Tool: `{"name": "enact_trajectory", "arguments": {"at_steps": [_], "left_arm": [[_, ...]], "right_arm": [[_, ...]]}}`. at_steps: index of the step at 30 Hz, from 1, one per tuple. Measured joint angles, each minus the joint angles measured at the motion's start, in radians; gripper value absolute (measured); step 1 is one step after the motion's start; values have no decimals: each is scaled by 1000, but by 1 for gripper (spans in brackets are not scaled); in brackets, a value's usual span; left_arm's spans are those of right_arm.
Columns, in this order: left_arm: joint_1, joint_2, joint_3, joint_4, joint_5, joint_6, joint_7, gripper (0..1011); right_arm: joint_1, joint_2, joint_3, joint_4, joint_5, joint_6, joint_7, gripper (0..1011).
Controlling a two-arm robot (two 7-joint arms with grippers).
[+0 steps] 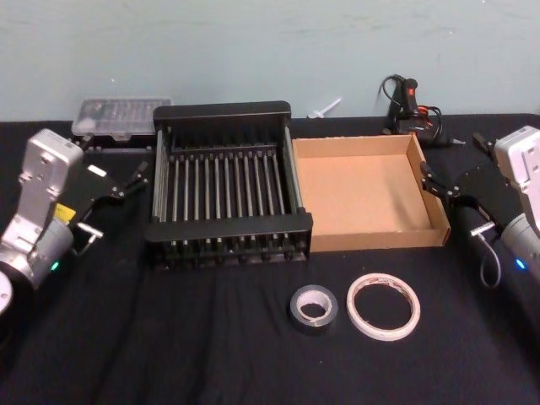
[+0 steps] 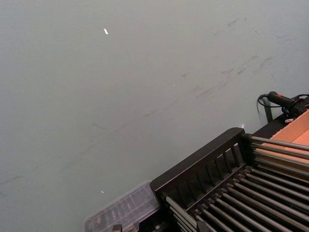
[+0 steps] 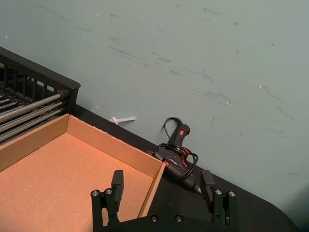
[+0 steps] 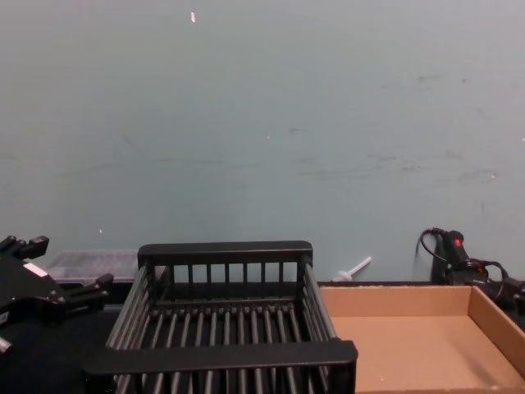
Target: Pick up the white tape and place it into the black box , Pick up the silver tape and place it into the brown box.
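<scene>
left gripper (image 1: 126, 181) parked left of black box (image 1: 228, 111), fingers apart; right gripper (image 1: 434, 183) beside brown box (image 1: 369, 241), likewise spread. silver tape (image 1: 314, 308) and white tape (image 1: 384, 305) lay in front.

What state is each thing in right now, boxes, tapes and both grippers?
black box: nothing in it, upright on the table.
brown box: nothing in it, right beside the black box.
silver tape: lying flat on the table in front of the boxes, not held.
white tape: lying flat just to the silver tape's right, not held.
left gripper: open, holding nothing, left of the black box.
right gripper: open, holding nothing, at the brown box's right wall.
</scene>
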Motion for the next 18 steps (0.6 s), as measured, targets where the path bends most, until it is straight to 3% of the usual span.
{"name": "enact_trajectory", "arguments": {"at_steps": [18], "left_arm": [[0,0,0,0,0,0,0,1002]], "right_arm": [[0,0,0,0,0,0,0,1002]]}}
